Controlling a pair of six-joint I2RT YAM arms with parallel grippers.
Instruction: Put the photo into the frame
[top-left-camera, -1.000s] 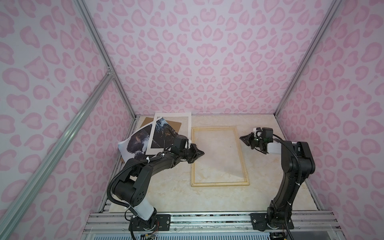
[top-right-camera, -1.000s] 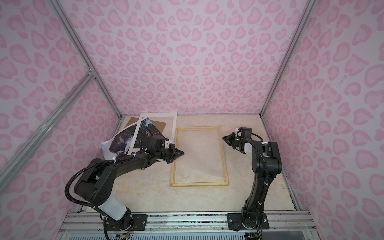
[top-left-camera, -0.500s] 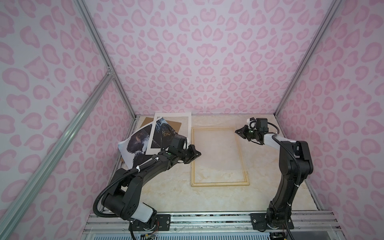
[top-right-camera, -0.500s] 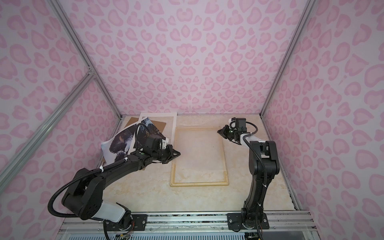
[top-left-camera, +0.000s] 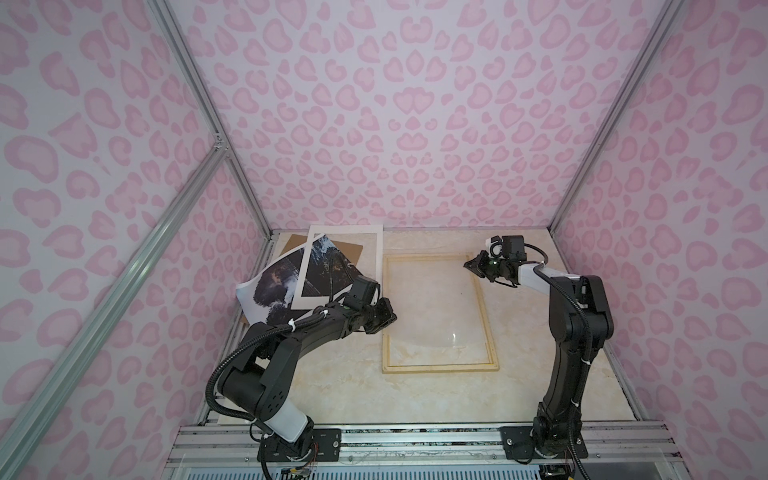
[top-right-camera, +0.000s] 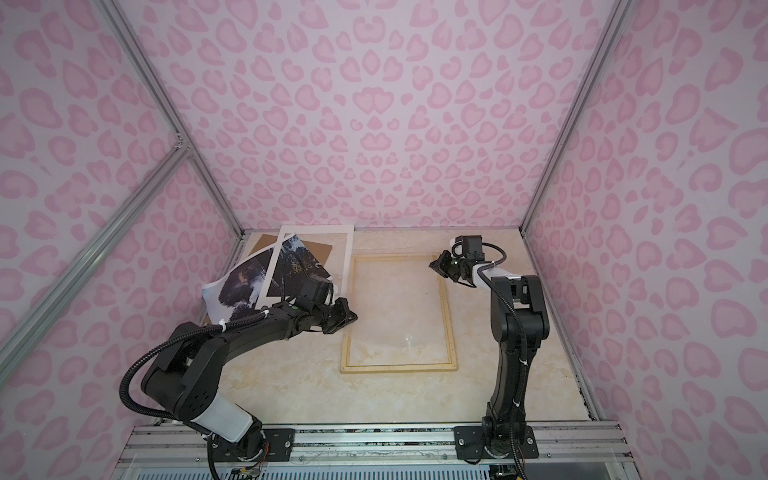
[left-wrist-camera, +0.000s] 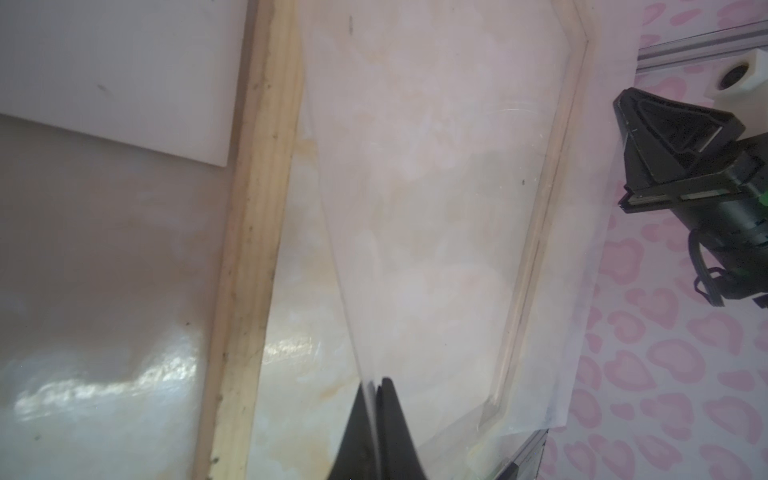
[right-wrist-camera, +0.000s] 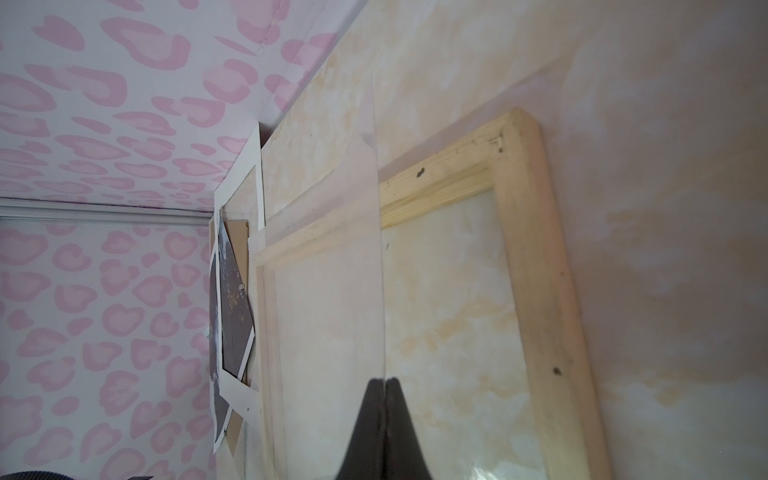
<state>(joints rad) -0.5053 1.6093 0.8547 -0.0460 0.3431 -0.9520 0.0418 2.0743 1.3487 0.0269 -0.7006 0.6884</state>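
Pinching shut on one edge of a clear pane (left-wrist-camera: 436, 208), the left gripper (top-left-camera: 390, 321) hangs just over the left strip of the frame (top-left-camera: 440, 368), left of centre in both top views. Its wrist view shows the dark fingertips (left-wrist-camera: 392, 424) pressed together, with the pane's edge running straight into the seam. Across the middle, near the frame's upper right corner, the right gripper (top-left-camera: 468, 266) is likewise clenched on the same pane. In the right wrist view the pane's edge meets the closed tips and hazes the wood behind it. From above the pane is nearly invisible between the two grippers, given away only by a faint curved glint over the lower part of the frame. The frame lies flat at the middle of the marbled tabletop (top-left-camera: 353, 395), pale wood strips with the table showing through. The photo (top-left-camera: 272, 291) sits outside it, at the upper left of the table. It is tucked partly under a white mat board (top-left-camera: 345, 228) and lies over a brown backing board (top-left-camera: 352, 249), its left edge curling up against the pink-spotted wall (top-left-camera: 415, 124)
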